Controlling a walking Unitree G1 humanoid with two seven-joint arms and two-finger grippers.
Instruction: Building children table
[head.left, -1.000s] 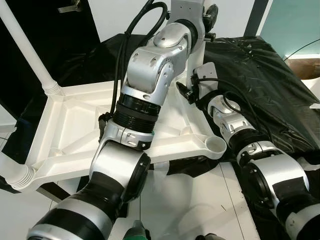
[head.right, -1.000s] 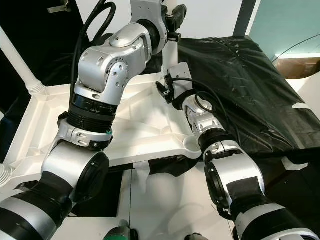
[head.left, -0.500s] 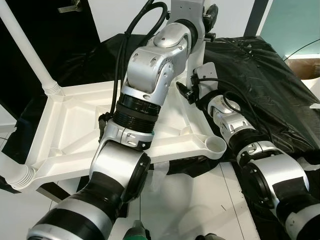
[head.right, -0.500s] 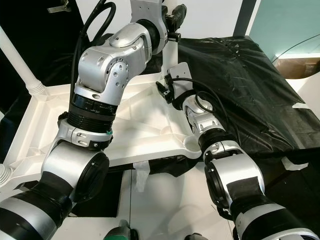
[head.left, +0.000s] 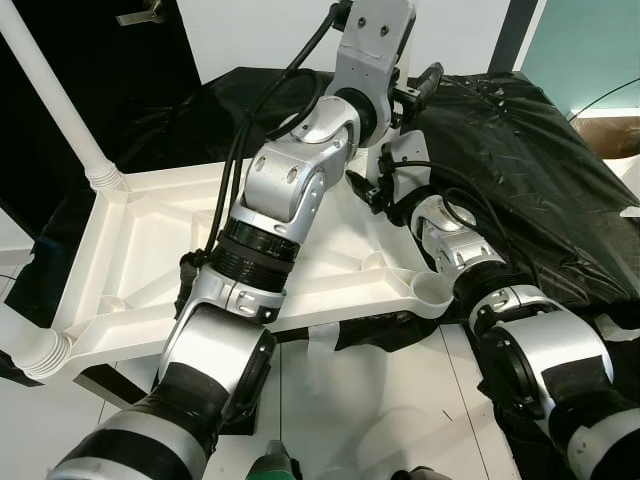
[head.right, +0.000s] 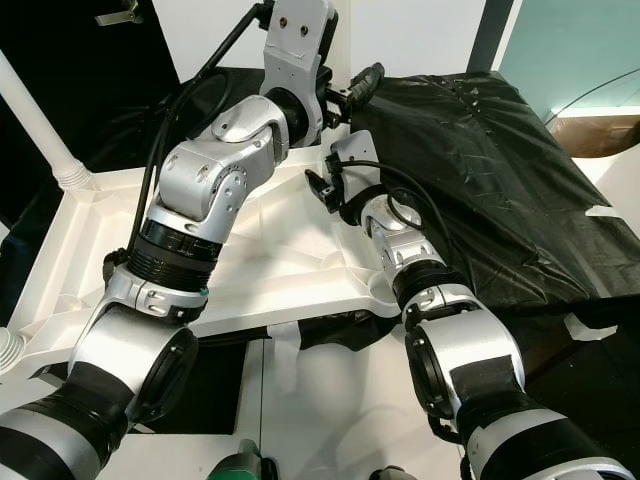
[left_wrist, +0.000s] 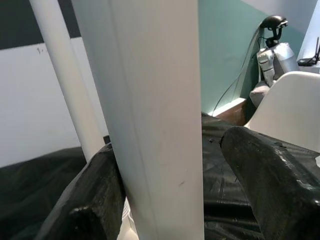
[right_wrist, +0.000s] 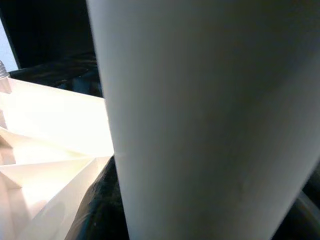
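on black sheet: white tabletop upside-down.

No lettering, label, brand mark, number or sign can be read anywhere in these pictures.
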